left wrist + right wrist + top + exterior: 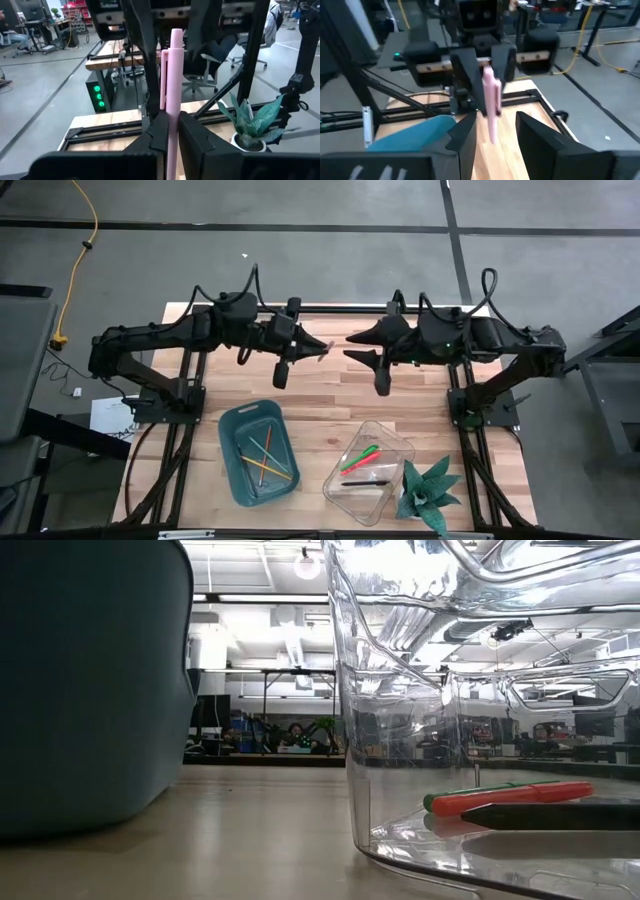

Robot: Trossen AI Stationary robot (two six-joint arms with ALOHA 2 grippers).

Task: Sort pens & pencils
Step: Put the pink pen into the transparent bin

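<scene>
Above the tabletop's [330, 395] middle, the left end effector [169, 131] pinches a pink pen [173, 90] toward the partly open right end effector [495, 131], apparently for handover.

Pink pen [175, 95] lower end cut off, left wrist view; teal tray [90, 680] cut off, low view.
</scene>
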